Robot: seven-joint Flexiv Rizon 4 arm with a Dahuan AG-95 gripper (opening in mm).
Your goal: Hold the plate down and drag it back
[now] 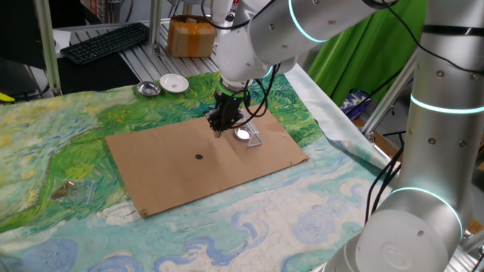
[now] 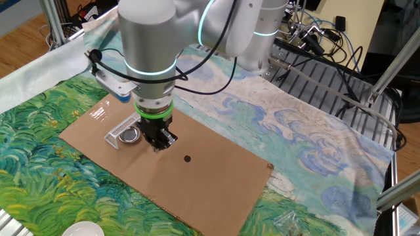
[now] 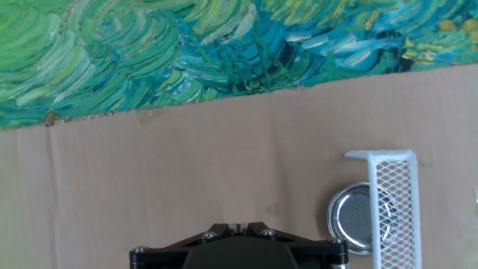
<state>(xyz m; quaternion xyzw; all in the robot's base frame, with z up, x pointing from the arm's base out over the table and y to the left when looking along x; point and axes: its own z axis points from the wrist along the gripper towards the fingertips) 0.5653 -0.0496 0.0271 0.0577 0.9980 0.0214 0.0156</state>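
Note:
The plate (image 1: 243,134) is a tiny shiny silver dish lying on the brown cardboard sheet (image 1: 174,174), against a white mesh piece (image 1: 256,140). It also shows in the other fixed view (image 2: 130,136) and at the lower right of the hand view (image 3: 352,217). My gripper (image 1: 224,122) is shut and empty. It points down just beside the plate, on the side nearer the sheet's middle, with its tips close to the cardboard (image 2: 160,144). In the hand view only the tips of the closed fingers (image 3: 237,225) show, left of the plate.
A black dot (image 1: 199,157) marks the cardboard's middle. A white bowl (image 1: 174,83) and a second small metal dish (image 1: 148,89) sit at the far edge of the painted cloth. Clear plastic pieces (image 1: 76,190) lie left of the cardboard. A keyboard (image 1: 106,41) lies behind.

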